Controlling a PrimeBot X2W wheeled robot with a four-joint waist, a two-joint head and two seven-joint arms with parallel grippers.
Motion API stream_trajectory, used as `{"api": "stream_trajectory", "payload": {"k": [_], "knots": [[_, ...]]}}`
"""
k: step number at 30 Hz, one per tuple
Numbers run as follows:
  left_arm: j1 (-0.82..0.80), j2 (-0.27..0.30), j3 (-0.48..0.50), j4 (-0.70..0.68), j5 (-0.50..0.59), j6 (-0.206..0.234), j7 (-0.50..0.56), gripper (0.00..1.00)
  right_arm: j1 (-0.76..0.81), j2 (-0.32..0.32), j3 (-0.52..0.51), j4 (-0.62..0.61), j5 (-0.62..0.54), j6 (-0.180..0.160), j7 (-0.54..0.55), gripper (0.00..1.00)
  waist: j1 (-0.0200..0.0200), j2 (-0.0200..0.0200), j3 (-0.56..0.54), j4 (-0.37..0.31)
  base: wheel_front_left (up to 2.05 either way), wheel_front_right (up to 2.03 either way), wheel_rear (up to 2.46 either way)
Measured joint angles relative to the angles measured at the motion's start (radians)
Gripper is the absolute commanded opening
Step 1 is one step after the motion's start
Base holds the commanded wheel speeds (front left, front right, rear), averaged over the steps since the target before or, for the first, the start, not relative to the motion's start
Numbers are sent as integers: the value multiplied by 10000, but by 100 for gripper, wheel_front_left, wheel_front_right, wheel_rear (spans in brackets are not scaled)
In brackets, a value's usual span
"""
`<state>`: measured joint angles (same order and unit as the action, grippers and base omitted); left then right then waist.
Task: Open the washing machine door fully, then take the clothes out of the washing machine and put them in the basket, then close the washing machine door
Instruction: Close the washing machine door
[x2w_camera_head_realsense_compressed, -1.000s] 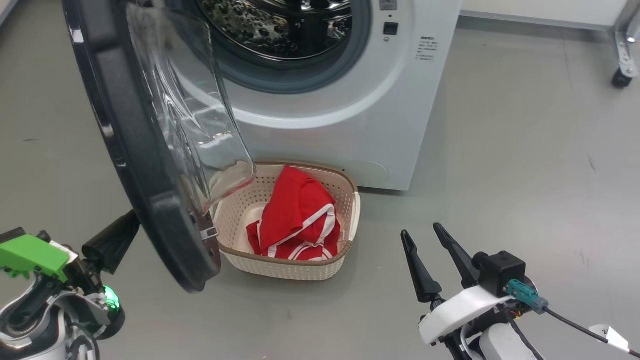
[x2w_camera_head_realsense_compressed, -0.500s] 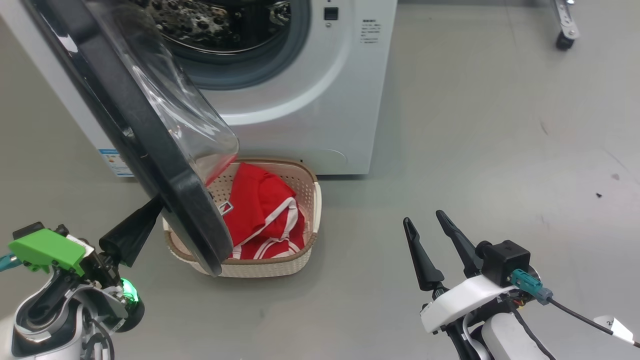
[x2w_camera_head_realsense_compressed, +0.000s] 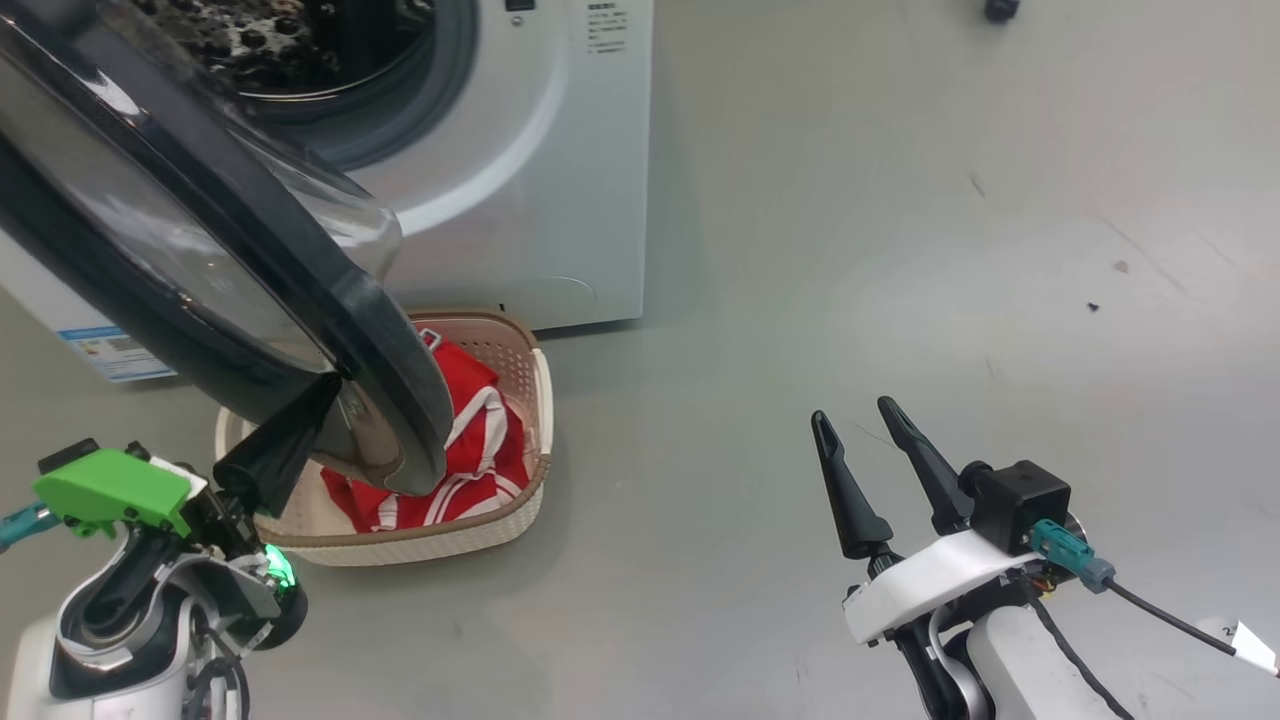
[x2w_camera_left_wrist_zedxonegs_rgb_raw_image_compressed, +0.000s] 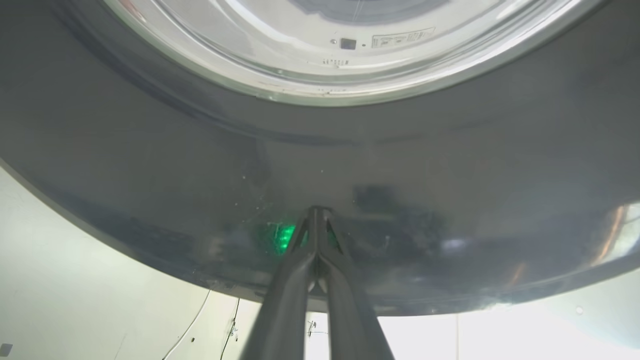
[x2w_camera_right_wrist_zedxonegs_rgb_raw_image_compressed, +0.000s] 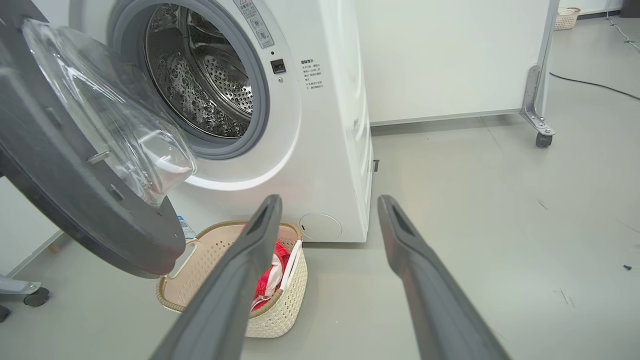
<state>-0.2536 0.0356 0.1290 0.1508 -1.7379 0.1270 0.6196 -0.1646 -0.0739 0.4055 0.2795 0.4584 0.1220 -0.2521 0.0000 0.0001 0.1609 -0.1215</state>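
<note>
The washing machine (x2w_camera_head_realsense_compressed: 540, 170) stands at the upper left, its steel drum (x2w_camera_right_wrist_zedxonegs_rgb_raw_image_compressed: 200, 85) showing through the port. The washing machine door (x2w_camera_head_realsense_compressed: 380, 330) hangs part-way open over the basket (x2w_camera_head_realsense_compressed: 420, 540), glass bowl toward the port. Red clothes (x2w_camera_head_realsense_compressed: 480, 440) with white trim lie in the cream basket (x2w_camera_right_wrist_zedxonegs_rgb_raw_image_compressed: 280, 315), partly hidden by the door rim. My left gripper (x2w_camera_head_realsense_compressed: 320, 388) is shut, its tips pressed on the door's glossy black outer rim (x2w_camera_left_wrist_zedxonegs_rgb_raw_image_compressed: 400, 165), as the left wrist view (x2w_camera_left_wrist_zedxonegs_rgb_raw_image_compressed: 315, 212) shows. My right gripper (x2w_camera_head_realsense_compressed: 852, 410) is open and holds nothing, low over the floor right of the basket (x2w_camera_right_wrist_zedxonegs_rgb_raw_image_compressed: 327, 200).
Bare grey floor (x2w_camera_head_realsense_compressed: 900, 250) spreads to the right of the machine. A white panel on a metal leg with a caster (x2w_camera_right_wrist_zedxonegs_rgb_raw_image_compressed: 542, 140) stands behind and to the right. A blue label (x2w_camera_head_realsense_compressed: 110, 350) is on the machine's left side.
The whole head view has shifted, so the camera has moved. The door now covers more of the basket and the port, with my shut left gripper still against its outer face. The right gripper stays open.
</note>
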Motion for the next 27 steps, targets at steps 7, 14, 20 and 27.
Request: {"api": "stream_trajectory", "payload": {"k": [7,14,20,27], "knots": [[-404,-6,52,81,-42,0,-660,0,-168,17,-38,-81,0,0,0,100,0,0,223,-535,0,0,0],[-905,-21,290,345,-84,0,-1664,0,-178,42,-123,-144,2,0,0,100,0,0,512,-1103,0,0,0],[-1389,-19,265,447,-428,4,-2263,0,-335,84,-142,-190,6,0,0,100,0,0,763,-1520,0,0,0],[-1865,-27,184,708,-646,4,-2798,0,-359,111,-201,-247,79,0,0,100,0,0,966,-1945,0,0,0]]}}
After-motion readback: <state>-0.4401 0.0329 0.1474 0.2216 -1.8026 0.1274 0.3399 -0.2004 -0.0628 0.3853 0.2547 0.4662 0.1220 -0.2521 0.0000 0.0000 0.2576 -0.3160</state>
